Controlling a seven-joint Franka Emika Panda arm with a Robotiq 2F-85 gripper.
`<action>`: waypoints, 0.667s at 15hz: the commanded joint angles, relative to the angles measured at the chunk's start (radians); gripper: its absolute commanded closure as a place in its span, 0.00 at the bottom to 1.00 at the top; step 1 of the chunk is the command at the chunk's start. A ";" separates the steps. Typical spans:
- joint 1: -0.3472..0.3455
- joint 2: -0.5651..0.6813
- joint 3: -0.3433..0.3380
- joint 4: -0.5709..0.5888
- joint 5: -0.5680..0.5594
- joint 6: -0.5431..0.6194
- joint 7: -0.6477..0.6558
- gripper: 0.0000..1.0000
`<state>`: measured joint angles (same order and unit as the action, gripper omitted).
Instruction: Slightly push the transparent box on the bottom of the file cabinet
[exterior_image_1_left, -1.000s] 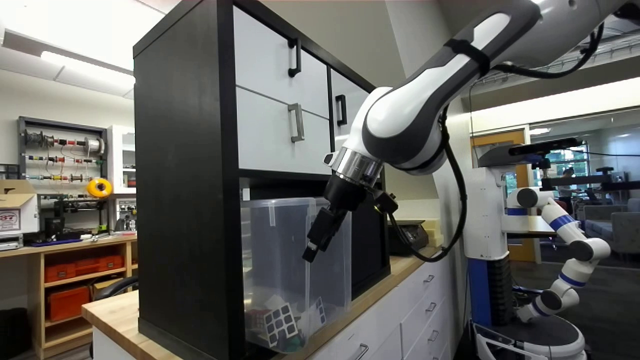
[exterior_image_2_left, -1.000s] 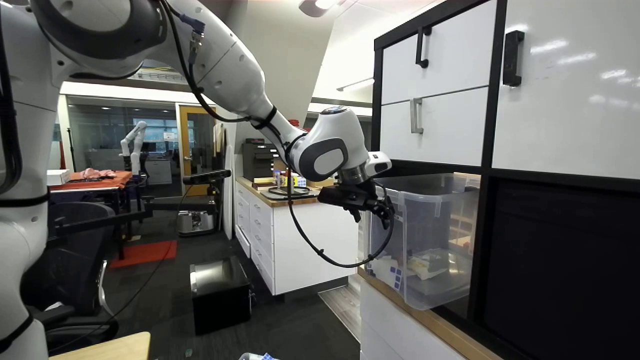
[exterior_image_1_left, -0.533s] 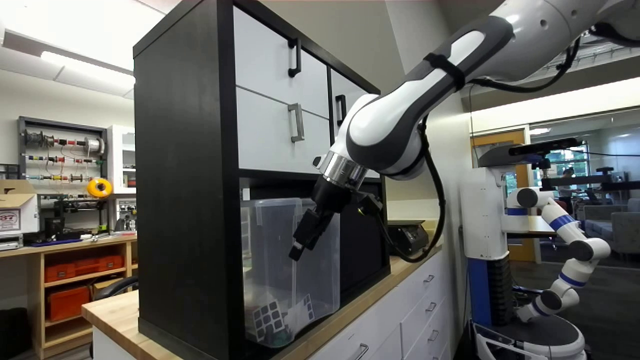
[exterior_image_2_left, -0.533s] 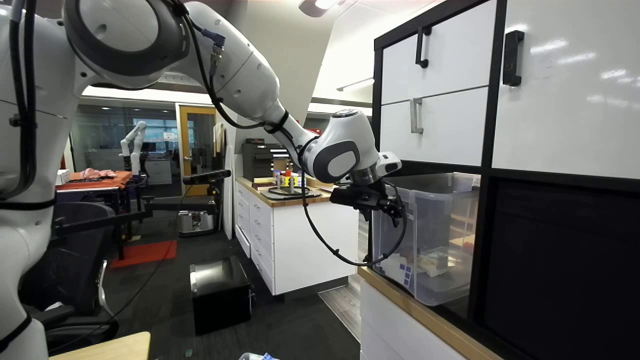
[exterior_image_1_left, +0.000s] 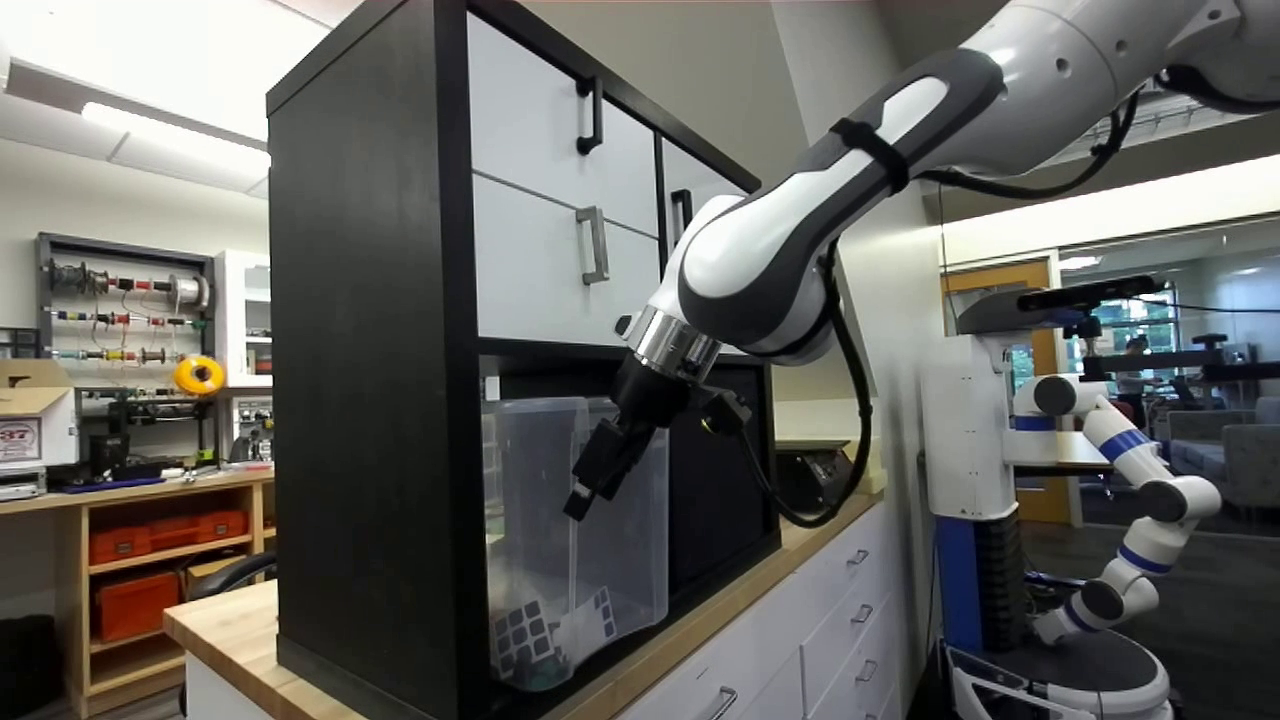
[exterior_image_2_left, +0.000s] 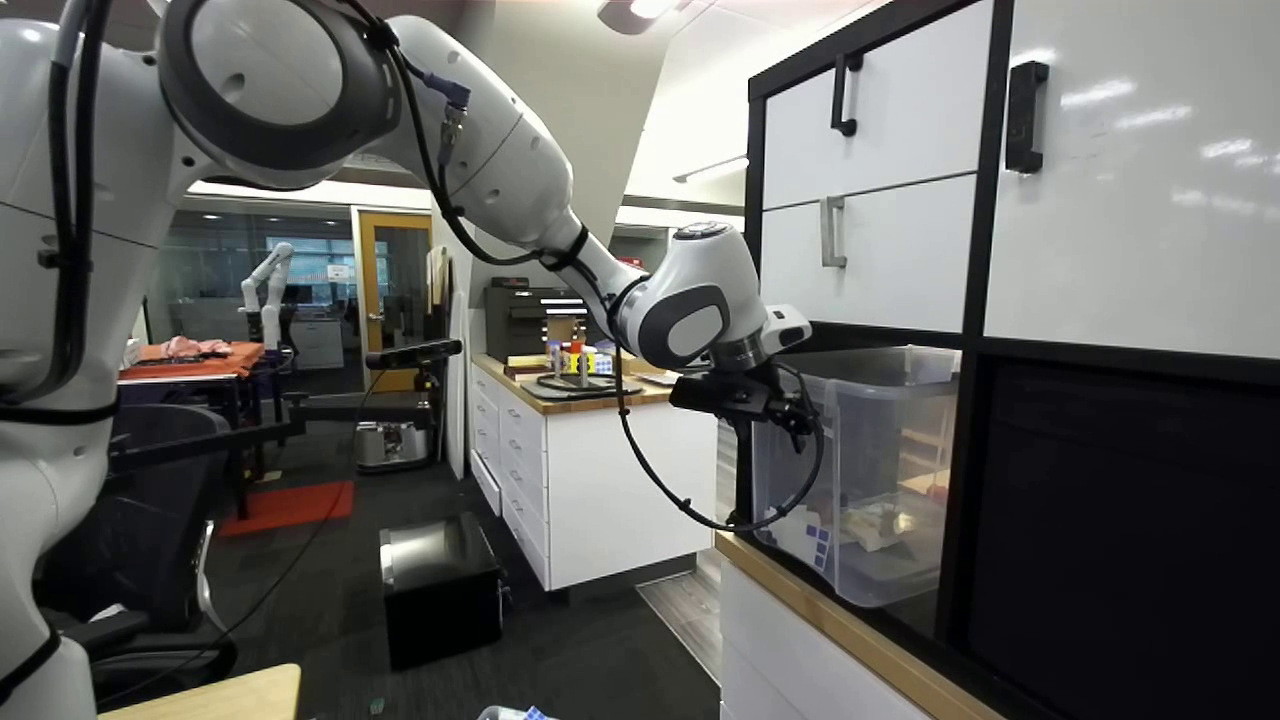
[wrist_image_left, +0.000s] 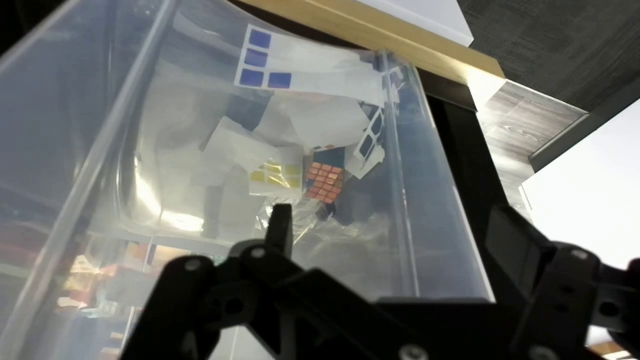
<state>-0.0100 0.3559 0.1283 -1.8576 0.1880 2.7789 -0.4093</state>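
Observation:
The transparent box stands in the bottom open compartment of the black-framed file cabinet. The box and cabinet show in both exterior views. Its front is near the compartment's edge. Patterned sheets and an orange grid-patterned piece lie inside it. My gripper is open; it also shows in both exterior views. It points down at the box's front. One finger appears over the box, the other beyond its side wall. Exact contact is hidden by the gripper body.
A wooden countertop over white drawers carries the cabinet. White drawers with bar handles are above the compartment. A second white counter cabinet and a black box stand farther away.
The transparent box has slid deeper into the compartment, with its patterned contents. My gripper and arm have moved along with it toward the cabinet; the motion is smaller in the last half second.

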 joint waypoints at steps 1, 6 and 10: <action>-0.047 -0.062 0.027 -0.076 0.001 -0.010 -0.010 0.00; -0.059 -0.180 0.003 -0.220 -0.014 -0.040 0.021 0.00; -0.025 -0.292 -0.052 -0.332 -0.103 -0.085 0.099 0.00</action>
<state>-0.0554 0.1929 0.1131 -2.0701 0.1604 2.7458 -0.3898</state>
